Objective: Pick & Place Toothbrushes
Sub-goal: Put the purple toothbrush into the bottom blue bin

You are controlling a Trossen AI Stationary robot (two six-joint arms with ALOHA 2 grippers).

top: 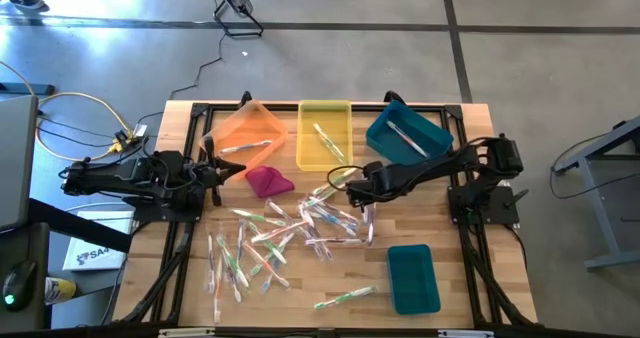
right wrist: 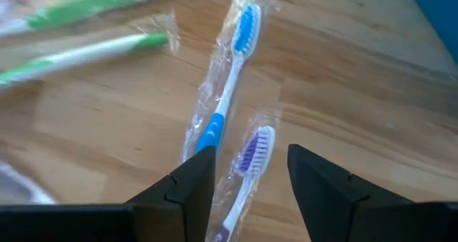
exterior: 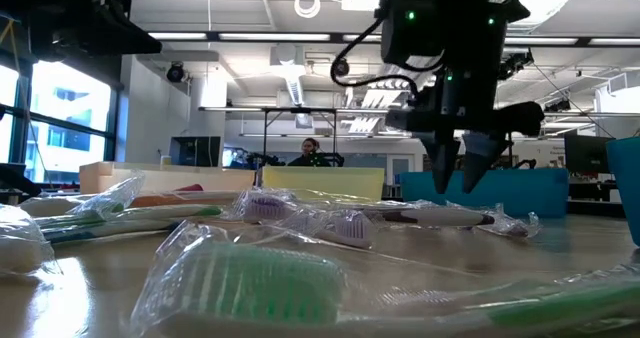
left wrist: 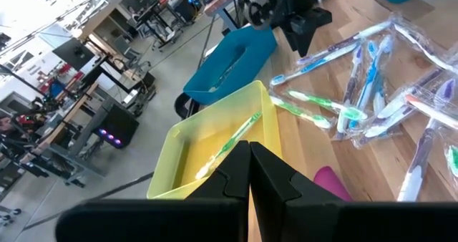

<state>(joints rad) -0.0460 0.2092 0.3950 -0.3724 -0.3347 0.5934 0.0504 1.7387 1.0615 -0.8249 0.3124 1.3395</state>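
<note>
Many wrapped toothbrushes (top: 290,233) lie scattered flat on the wooden table (top: 450,308). My right gripper (top: 345,188) points down over the pile's far right part, open. In the right wrist view a purple-bristled toothbrush (right wrist: 247,163) lies below the gap between its fingers (right wrist: 189,181), with a blue one (right wrist: 227,84) beside it. In the low view the fingertips (exterior: 442,178) hang just above the wrappers. My left gripper (left wrist: 249,170) is shut and empty, held level above the table's left side near the orange bin (top: 250,130).
An orange bin, a yellow bin (top: 324,133) and a blue bin (top: 405,133) stand along the far edge, each with a toothbrush inside. A magenta cloth lump (top: 268,181) lies in front of them. A teal bin (top: 412,278) stands at the near right.
</note>
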